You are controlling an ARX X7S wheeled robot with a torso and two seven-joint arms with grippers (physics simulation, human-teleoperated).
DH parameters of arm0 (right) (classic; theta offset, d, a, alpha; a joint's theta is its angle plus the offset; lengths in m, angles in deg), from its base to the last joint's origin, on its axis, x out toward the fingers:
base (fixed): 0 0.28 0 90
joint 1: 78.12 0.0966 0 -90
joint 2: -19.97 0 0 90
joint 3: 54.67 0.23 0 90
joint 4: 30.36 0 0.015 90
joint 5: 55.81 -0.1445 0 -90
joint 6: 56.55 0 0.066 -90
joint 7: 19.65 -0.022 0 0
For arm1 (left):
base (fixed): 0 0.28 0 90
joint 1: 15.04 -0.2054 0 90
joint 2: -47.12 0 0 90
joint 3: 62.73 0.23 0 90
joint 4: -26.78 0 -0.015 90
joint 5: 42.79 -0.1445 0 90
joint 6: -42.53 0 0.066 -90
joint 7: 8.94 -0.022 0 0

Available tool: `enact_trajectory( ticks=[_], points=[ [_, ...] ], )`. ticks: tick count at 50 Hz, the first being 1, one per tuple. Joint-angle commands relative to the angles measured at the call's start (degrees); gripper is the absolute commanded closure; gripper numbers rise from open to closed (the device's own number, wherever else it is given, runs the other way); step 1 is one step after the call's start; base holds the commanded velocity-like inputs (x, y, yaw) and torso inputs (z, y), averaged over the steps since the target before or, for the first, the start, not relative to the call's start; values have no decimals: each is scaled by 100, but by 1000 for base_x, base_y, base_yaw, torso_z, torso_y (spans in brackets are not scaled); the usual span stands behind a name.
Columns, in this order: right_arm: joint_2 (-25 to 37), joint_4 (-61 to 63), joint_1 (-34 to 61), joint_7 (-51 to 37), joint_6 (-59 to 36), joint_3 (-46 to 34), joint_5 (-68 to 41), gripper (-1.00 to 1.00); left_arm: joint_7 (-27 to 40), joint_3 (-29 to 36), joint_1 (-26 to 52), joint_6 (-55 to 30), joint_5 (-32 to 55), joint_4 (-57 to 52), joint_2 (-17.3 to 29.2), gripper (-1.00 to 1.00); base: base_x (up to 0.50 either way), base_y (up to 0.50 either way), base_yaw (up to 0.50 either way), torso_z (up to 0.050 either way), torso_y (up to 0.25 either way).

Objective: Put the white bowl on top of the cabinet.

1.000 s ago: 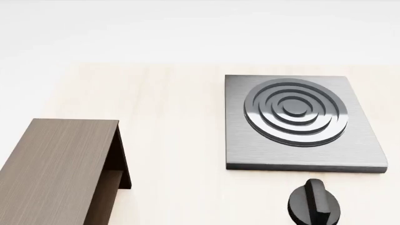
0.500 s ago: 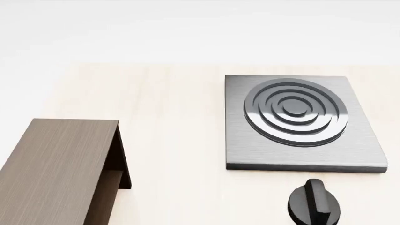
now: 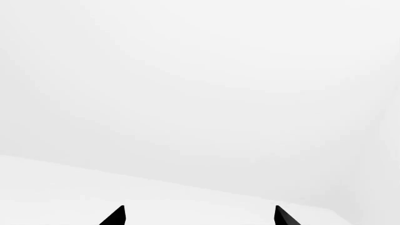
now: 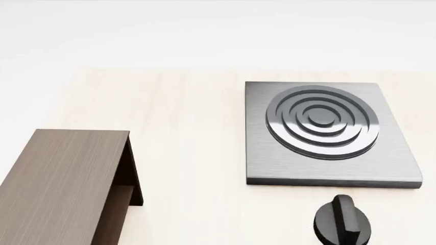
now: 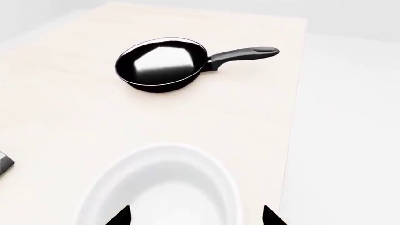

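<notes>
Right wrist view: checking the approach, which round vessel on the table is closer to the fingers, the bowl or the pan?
The white bowl: it sits directly before the right gripper, while the black frying pan lies farther off.

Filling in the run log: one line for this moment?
right gripper: open over white bowl | left gripper: open, idle | cabinet: top bare

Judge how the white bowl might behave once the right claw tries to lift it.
The white bowl looks rigid and glossy, so its smooth wall may slip in the right claw. Its low walls and wide form suggest that it would slide rather than tip if pushed. Its weight can't be told.
</notes>
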Motion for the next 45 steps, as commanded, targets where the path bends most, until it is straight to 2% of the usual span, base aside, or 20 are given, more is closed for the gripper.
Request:
enact_trajectory(
  ticks=[1, 12, 25, 45],
  points=[
    [109, -408, -124, 277, 394, -338, 530, -100, 11, 6, -3, -9, -4, 0, 7, -100, 0, 0, 0, 0, 0],
    [184, -625, -206, 363, 591, -345, 725, -100, 22, 17, 5, -17, -15, 4, 7, -100, 0, 0, 0, 0, 0],
    [229, -1281, -357, 630, 1061, -704, 1244, -100, 30, 36, 30, -39, -12, 16, 20, -100, 0, 0, 0, 0, 0],
    [264, -1925, -443, 870, 1364, -680, 1434, -100, 23, 54, 30, -1, 17, 40, 28, -100, 0, 0, 0, 0, 0]
  ],
)
